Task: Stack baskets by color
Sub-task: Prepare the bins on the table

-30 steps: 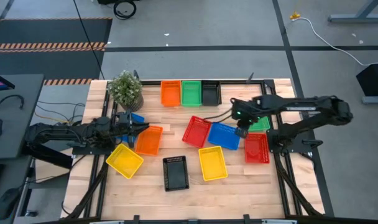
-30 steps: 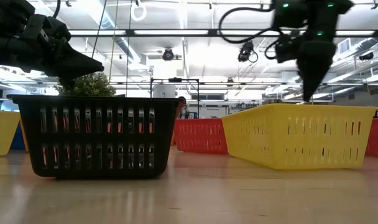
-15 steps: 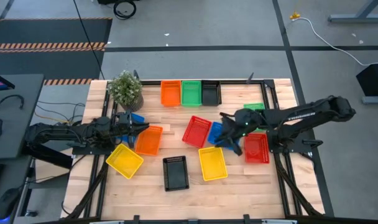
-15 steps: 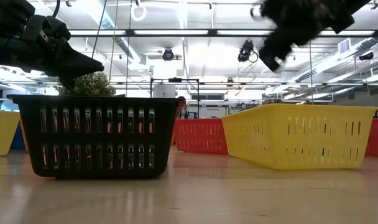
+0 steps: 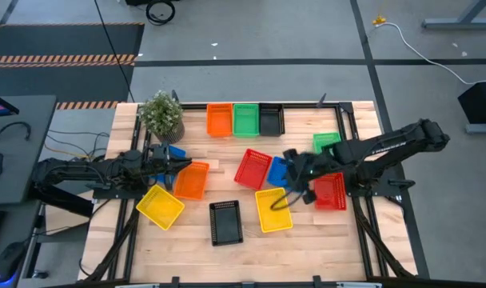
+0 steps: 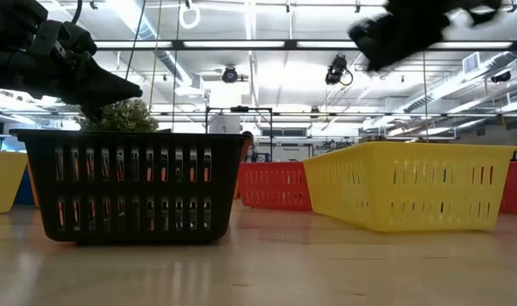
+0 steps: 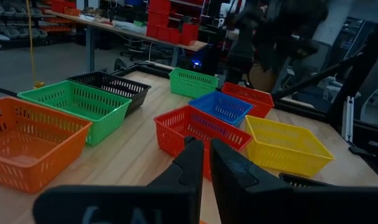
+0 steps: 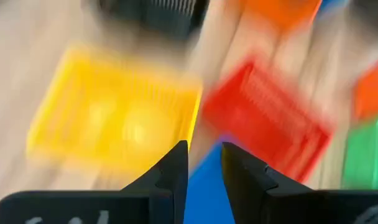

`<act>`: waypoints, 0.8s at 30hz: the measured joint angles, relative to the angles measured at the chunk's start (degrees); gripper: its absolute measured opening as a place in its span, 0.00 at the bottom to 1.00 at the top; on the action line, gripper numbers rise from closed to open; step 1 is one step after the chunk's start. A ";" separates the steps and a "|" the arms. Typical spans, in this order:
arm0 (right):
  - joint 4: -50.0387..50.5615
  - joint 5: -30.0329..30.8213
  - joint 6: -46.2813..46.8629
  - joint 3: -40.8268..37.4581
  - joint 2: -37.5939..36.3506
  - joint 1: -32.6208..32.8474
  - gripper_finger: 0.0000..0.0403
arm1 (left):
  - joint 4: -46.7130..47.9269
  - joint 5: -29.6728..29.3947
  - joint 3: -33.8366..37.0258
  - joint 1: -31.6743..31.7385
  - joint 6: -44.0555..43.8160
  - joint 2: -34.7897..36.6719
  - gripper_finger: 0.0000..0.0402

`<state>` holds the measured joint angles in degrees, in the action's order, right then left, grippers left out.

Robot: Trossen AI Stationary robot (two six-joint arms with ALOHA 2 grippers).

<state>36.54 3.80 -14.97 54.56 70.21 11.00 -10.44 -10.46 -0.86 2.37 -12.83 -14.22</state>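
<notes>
right tool: part open, empty, near yellow basket | left tool: nearly closed, empty

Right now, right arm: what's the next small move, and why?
Probably lower the right hand onto the near rim of the yellow basket. It hangs between that and the blue basket, holding nothing, fingers slightly apart, and the other yellow basket sits unstacked.

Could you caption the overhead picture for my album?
Two robot arms amid colored baskets, right gripper above the blue basket.

Open wooden tabletop along the near edge; middle crowded by red, blue and yellow mesh-sided plastic baskets.
</notes>
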 joint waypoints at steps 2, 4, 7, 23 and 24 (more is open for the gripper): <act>6.63 1.74 2.35 0.04 0.18 1.63 0.25 | -0.02 0.00 0.00 0.01 0.03 -0.01 0.08; 9.42 2.22 4.29 -0.54 0.62 3.24 0.25 | -0.02 0.00 0.00 0.02 -0.03 0.00 0.09; 13.21 3.52 5.74 -1.44 1.93 5.63 0.25 | -0.02 0.00 0.00 0.02 -0.03 -0.02 0.09; 19.84 10.22 0.86 -2.73 13.55 8.51 0.42 | -2.31 -2.40 0.00 0.02 0.15 0.00 0.09; 19.53 10.19 0.19 -2.73 14.25 8.19 0.42 | -2.29 -2.40 0.00 0.02 0.15 0.00 0.09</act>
<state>56.07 13.98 -14.78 51.83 84.46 19.19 -12.73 -12.86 -0.86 2.39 -12.69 -14.22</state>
